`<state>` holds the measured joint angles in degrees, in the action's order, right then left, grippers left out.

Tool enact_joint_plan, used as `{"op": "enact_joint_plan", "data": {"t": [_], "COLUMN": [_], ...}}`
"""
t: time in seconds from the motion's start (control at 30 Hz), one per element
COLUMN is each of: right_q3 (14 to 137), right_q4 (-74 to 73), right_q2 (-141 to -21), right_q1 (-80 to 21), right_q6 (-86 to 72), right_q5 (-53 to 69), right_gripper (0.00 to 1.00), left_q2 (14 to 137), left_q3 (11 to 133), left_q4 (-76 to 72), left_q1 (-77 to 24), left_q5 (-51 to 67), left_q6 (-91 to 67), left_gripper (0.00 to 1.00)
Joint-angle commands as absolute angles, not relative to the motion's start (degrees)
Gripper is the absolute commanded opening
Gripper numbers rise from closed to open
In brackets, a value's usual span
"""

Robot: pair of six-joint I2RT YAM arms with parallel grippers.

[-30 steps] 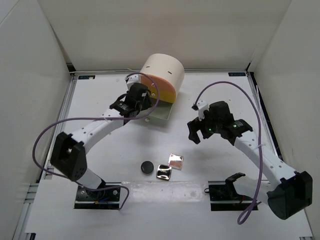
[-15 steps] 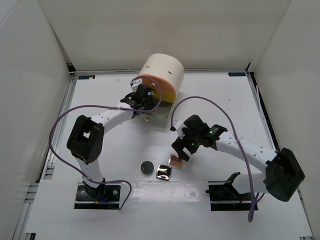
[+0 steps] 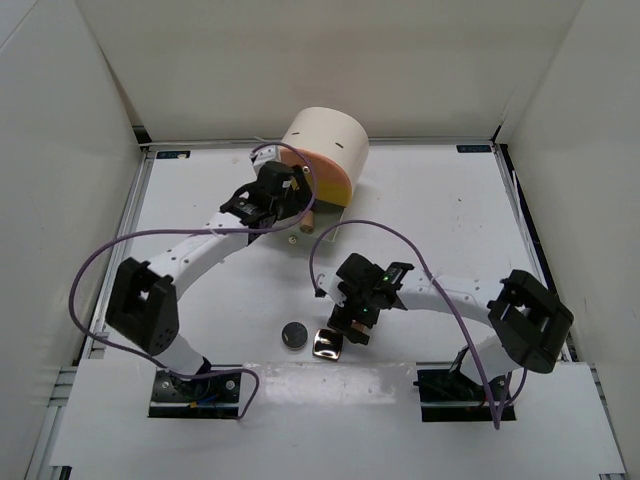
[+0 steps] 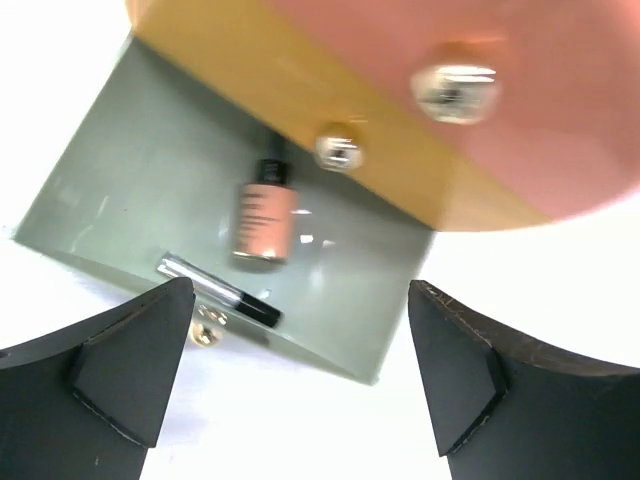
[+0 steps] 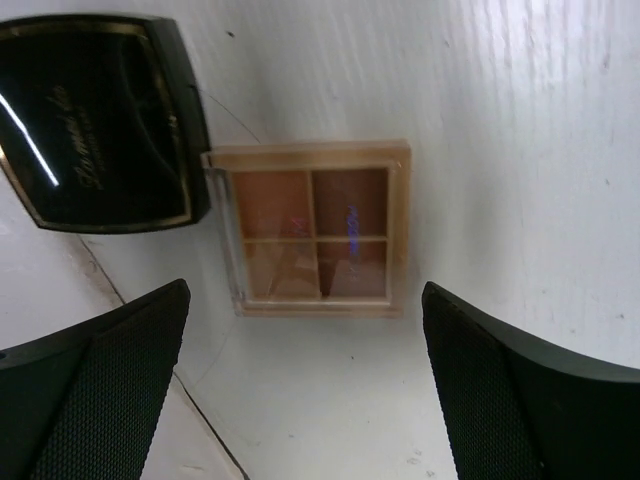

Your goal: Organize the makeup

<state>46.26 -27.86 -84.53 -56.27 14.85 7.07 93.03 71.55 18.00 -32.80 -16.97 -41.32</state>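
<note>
The makeup on the table near the arms is a black round compact (image 3: pixel 293 334), a shiny dark square compact (image 3: pixel 326 345) (image 5: pixel 100 120) and a clear four-pan palette (image 5: pixel 315 230). My right gripper (image 3: pixel 350 328) (image 5: pixel 305 390) hangs open just above the palette, which lies ahead of its fingertips, touching neither. My left gripper (image 3: pixel 291 207) (image 4: pixel 300 390) is open and empty in front of the pulled-out grey drawer (image 4: pixel 130 180). A peach bottle (image 4: pixel 265 215) and a slim silver-and-black tube (image 4: pixel 220 290) lie in that drawer.
The large cream cylinder (image 3: pixel 325 140) stands at the back centre, its orange drawer fronts (image 4: pixel 520 130) with shiny knobs (image 4: pixel 455 88) right above the open drawer. The white walls of the enclosure close in the table on three sides.
My right arm has swung left and toward the near edge, coming down over the palette. My left gripper has opened wider at the drawer, where the peach bottle now lies.
</note>
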Motion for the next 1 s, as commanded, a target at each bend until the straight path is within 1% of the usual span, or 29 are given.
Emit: {"op": "enact_joint_plan", "data": {"t": [0.0,0.13,0.2,0.23,0.33,0.37,0.4,0.43,0.47,0.5,0.63,0.7,0.73,0.83,0.87,0.93,0.97], "right_q3": [45.9,44.8,43.9,43.9,43.0,42.9,42.5,42.3,42.3,42.4,45.0,47.4,50.8,57.8,59.6,64.0,65.2], "right_q4": [-23.7,-19.3,-17.9,-17.9,-18.3,-18.3,-17.9,-17.9,-17.6,-17.2,-13.7,-12.0,-10.4,-7.4,-4.6,-1.8,1.3], "right_q2": [-84.9,-87.0,-88.8,-89.3,-90.4,-90.0,-88.8,-87.9,-86.9,-85.4,-77.4,-75.9,-75.9,-78.0,-80.5,-83.1,-86.3], "right_q1": [-57.3,-58.5,-59.6,-60.1,-61.0,-61.2,-61.1,-61.3,-61.2,-61.2,-60.1,-58.9,-56.8,-53.8,-52.6,-51.5,-50.3], "right_q6": [17.0,15.5,14.9,14.4,12.7,12.2,12.1,11.5,11.5,11.8,15.1,17.7,19.1,20.2,20.5,20.6,19.7], "right_q5": [8.5,4.8,2.0,-2.8,-7.7,-8.4,-8.3,-9.3,-10.2,-10.9,-13.4,-13.7,-12.8,-11.3,-13.4,-13.7,-14.4], "right_gripper": [0.99,0.97,0.94,0.90,0.78,0.68,0.62,0.52,0.31,0.28,0.28,0.28,0.29,0.29,0.30,0.29,0.29], "left_q2": [84.7,78.2,73.1,69.3,63.8,62.5,60.0,59.1,58.2,57.1,57.3,58.2,58.6,58.2,57.7,57.1,57.3], "left_q3": [70.7,67.5,62.2,58.1,51.5,49.6,46.6,45.4,44.1,41.9,38.9,38.2,38.0,35.1,33.9,31.0,30.2], "left_q4": [19.3,25.6,28.8,29.9,30.6,30.9,32.3,32.3,32.3,32.3,32.0,33.7,33.9,32.0,30.6,26.4,25.8], "left_q1": [-34.0,-35.7,-36.0,-36.1,-36.3,-36.4,-36.7,-36.7,-36.8,-37.6,-41.5,-44.5,-45.4,-48.9,-49.4,-50.9,-51.3], "left_q5": [-15.4,-17.0,-17.5,-16.4,-14.0,-12.3,-12.1,-11.1,-8.2,-7.1,-3.0,-3.1,-2.9,-3.3,-3.0,-1.8,-1.8], "left_q6": [-37.9,-37.4,-38.8,-39.4,-40.1,-40.4,-41.7,-42.4,-42.3,-42.4,-40.9,-39.6,-39.0,-38.9,-39.2,-39.2,-39.5], "left_gripper": [0.98,0.98,0.98,0.98,0.98,0.98,0.98,0.98,0.98,0.98,0.98,0.98,0.98,0.98,0.98,0.98,0.98]}}
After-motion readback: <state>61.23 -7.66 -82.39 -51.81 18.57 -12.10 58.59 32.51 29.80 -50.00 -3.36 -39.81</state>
